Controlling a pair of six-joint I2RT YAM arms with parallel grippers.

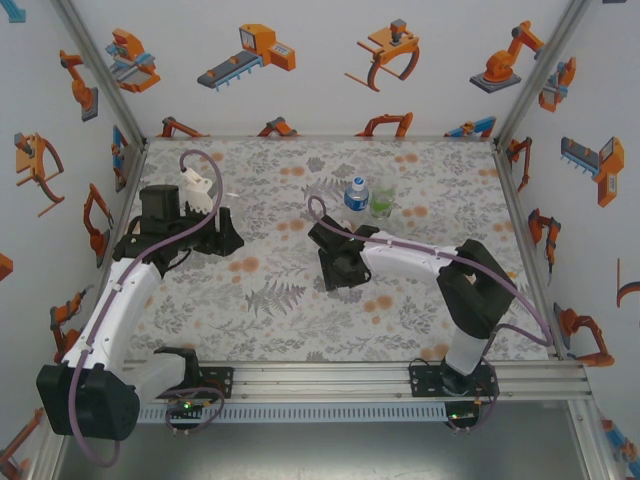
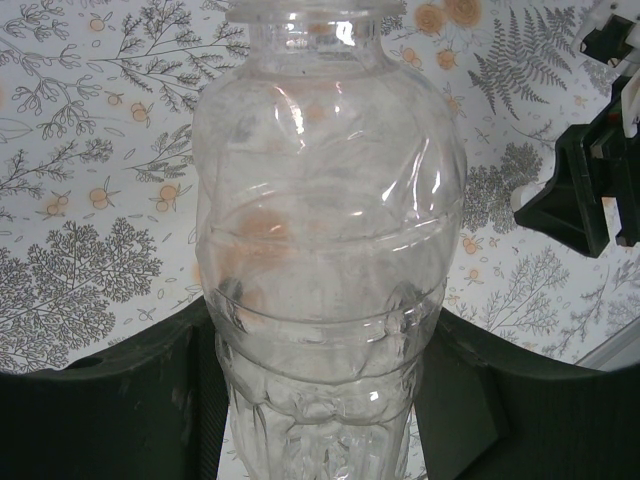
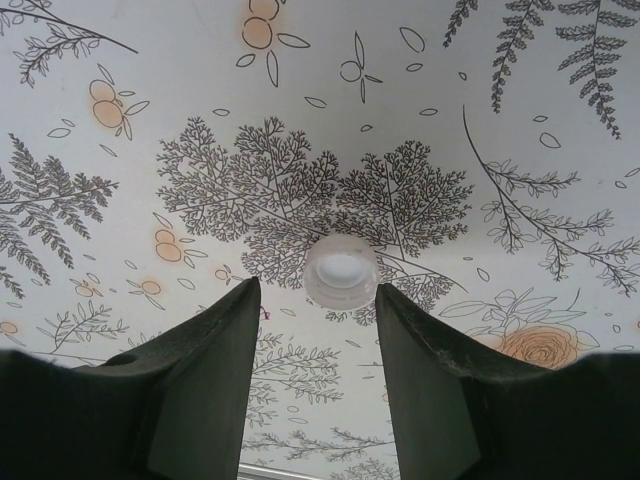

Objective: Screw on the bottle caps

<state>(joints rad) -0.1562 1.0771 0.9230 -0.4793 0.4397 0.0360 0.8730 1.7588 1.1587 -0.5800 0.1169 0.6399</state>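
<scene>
A plain clear bottle (image 2: 325, 200) is held up between the dark jaws of my left gripper (image 2: 320, 400), which is shut on its lower body; the neck points away from the camera. That gripper (image 1: 225, 238) is at the table's left. My right gripper (image 1: 338, 272) hangs over the middle of the table, pointing down. Its jaws are open (image 3: 315, 285), and a whitish bottle cap (image 3: 341, 270) lies on the table just past the fingertips, in line with the gap and untouched. The blue-label bottle (image 1: 356, 193) and the greenish bottle (image 1: 382, 200) stand upright side by side behind the right gripper.
The floral tablecloth (image 1: 270, 300) covers the table, enclosed by white walls with robot pictures. An aluminium rail (image 1: 330, 375) runs along the near edge with both arm bases. Part of the right arm (image 2: 585, 190) shows in the left wrist view.
</scene>
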